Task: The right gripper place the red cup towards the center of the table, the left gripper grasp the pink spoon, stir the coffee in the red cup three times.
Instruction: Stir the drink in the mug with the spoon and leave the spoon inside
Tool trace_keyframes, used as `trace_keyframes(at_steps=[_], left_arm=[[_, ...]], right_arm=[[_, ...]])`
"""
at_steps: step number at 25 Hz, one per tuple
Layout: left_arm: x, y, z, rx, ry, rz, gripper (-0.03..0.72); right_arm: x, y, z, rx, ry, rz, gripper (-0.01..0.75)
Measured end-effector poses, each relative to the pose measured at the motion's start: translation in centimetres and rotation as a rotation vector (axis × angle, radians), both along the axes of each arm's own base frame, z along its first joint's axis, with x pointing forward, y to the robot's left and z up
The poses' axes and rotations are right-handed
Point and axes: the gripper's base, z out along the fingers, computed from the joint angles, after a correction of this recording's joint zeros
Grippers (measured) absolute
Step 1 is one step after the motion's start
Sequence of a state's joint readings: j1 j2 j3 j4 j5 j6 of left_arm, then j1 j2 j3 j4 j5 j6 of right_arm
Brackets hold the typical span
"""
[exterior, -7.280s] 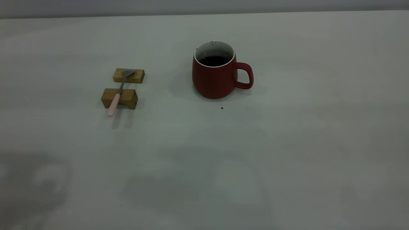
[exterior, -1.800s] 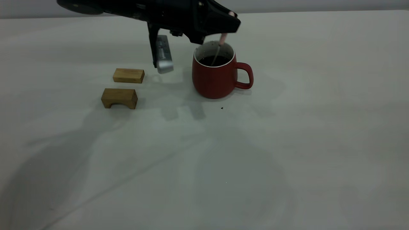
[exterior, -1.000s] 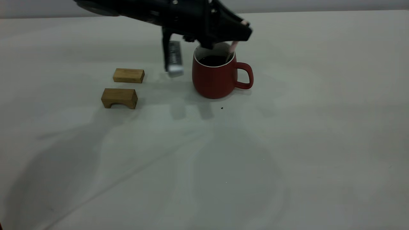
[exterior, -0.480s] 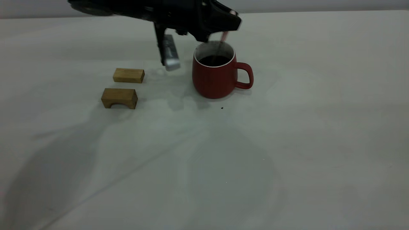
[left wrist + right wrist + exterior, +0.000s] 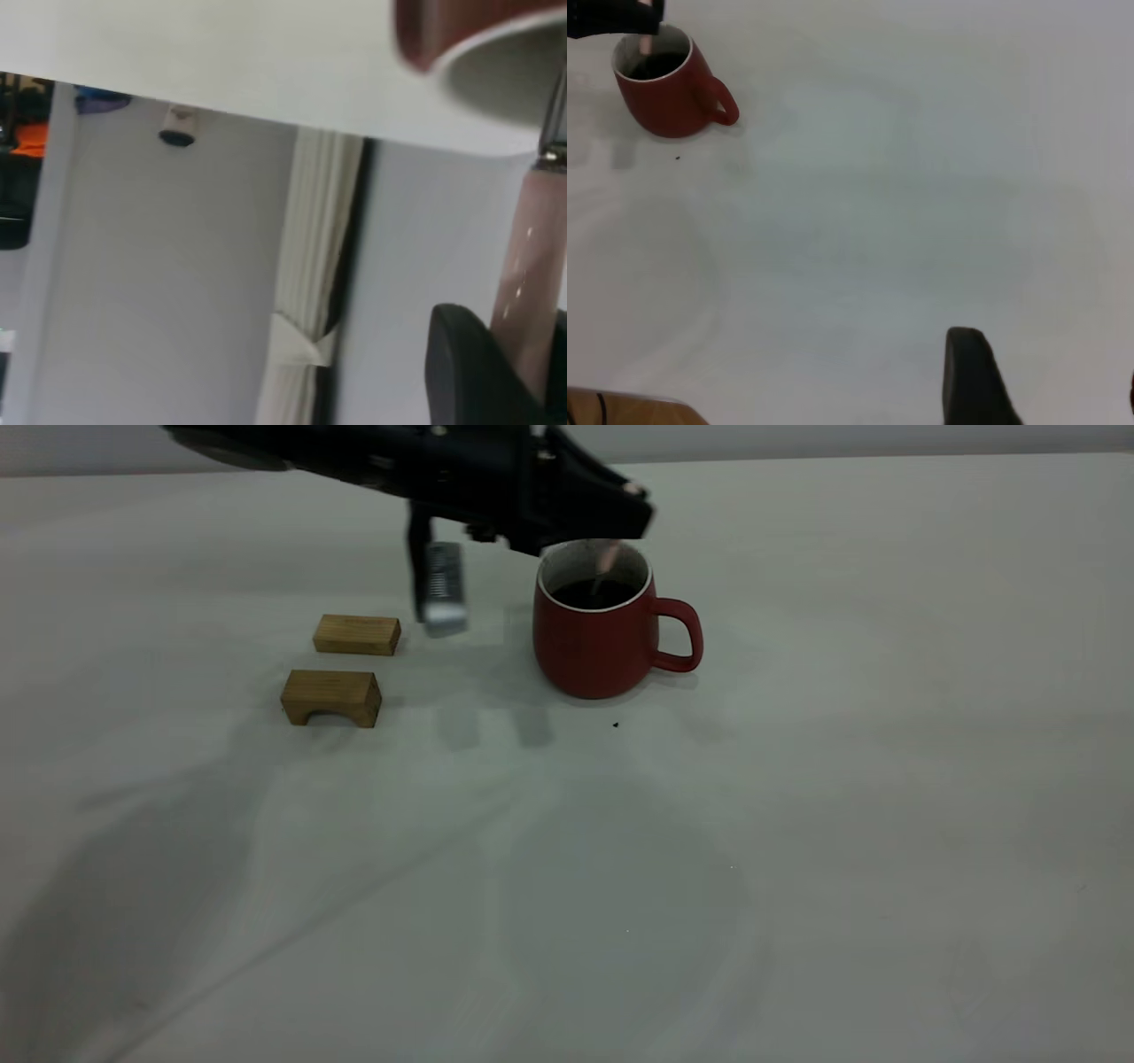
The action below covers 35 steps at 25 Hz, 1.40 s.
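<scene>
The red cup stands on the table a little behind its middle, handle to the right, with dark coffee inside. My left gripper hovers just over the cup's rim, shut on the pink spoon, which hangs down into the coffee. In the left wrist view the pink handle sits clamped against a black finger, and the cup's rim lies beyond. The right gripper is parked far from the cup, open and holding nothing; it is outside the exterior view.
Two tan wooden blocks lie left of the cup with nothing on them. The left arm's silver ribbed pad hangs between blocks and cup. A tiny black speck marks the table in front of the cup.
The left gripper has swung the spoon from the cup's right rim back toward its middle and left, dipping slightly lower. Cup and blocks have stayed put.
</scene>
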<state>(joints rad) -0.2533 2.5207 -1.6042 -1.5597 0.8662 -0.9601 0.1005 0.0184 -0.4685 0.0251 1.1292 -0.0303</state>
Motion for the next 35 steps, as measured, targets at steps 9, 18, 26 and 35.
trace_keyframes(at_steps=[9, 18, 26, 35], left_arm=[[0.9, -0.7, 0.1, 0.021, -0.153, 0.064, 0.169], [-0.2, -2.2, 0.3, -0.001, -0.189, -0.026, 0.169], [-0.1, -0.8, 0.1, 0.023, -0.199, -0.081, 0.169], [-0.8, -0.4, 0.1, 0.006, -0.202, -0.181, 0.416]], right_arm=[[0.0, 0.0, 0.0, 0.000, 0.000, 0.000, 0.460], [0.0, 0.0, 0.0, 0.000, 0.000, 0.000, 0.460], [0.0, 0.0, 0.0, 0.000, 0.000, 0.000, 0.460], [0.0, 0.0, 0.0, 0.000, 0.000, 0.000, 0.460]])
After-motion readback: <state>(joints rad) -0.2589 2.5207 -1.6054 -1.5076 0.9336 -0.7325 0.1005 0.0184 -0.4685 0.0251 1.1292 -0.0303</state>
